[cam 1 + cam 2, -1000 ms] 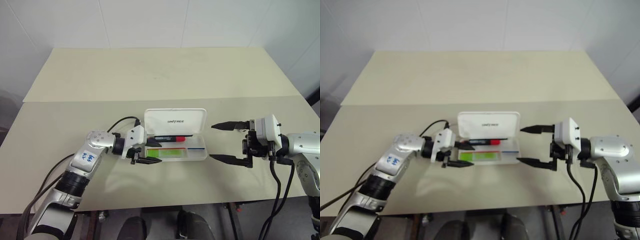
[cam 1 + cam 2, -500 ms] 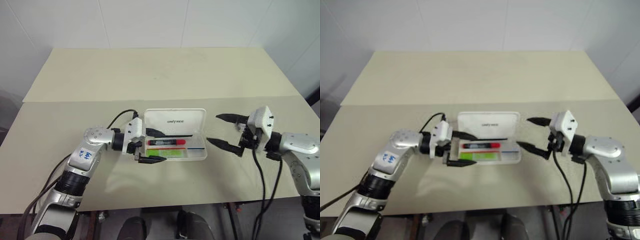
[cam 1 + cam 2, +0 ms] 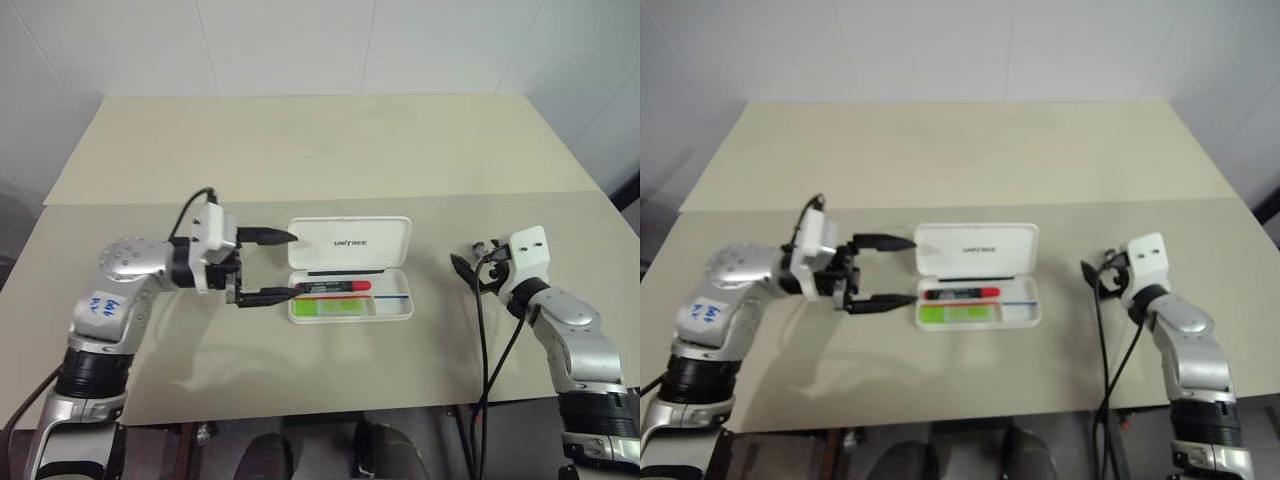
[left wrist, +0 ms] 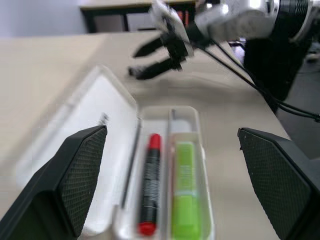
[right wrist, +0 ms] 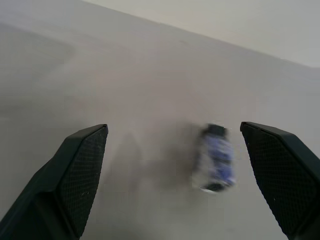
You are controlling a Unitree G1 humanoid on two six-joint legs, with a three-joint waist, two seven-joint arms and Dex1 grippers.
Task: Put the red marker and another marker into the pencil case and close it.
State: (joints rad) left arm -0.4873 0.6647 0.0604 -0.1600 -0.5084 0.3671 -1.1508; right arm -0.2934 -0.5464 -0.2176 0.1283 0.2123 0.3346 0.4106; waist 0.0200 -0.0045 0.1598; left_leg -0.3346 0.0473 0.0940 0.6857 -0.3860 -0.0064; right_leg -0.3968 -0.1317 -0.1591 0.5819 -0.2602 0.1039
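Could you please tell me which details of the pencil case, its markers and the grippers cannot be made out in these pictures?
- Logo on the pencil case lid: blurred in the right eye view and the left wrist view.
- Red marker barrel print: blurred.
- Green marker label: blurred.
- Small blue-and-white object on the table: motion blur hides what it is.
- Right gripper: foreshortened, fingers largely hidden by its own wrist.

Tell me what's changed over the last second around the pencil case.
The left gripper let go of the red marker, now lying in the pencil case, and pulled back left. The right gripper swung away right. Green marker and open lid unchanged.
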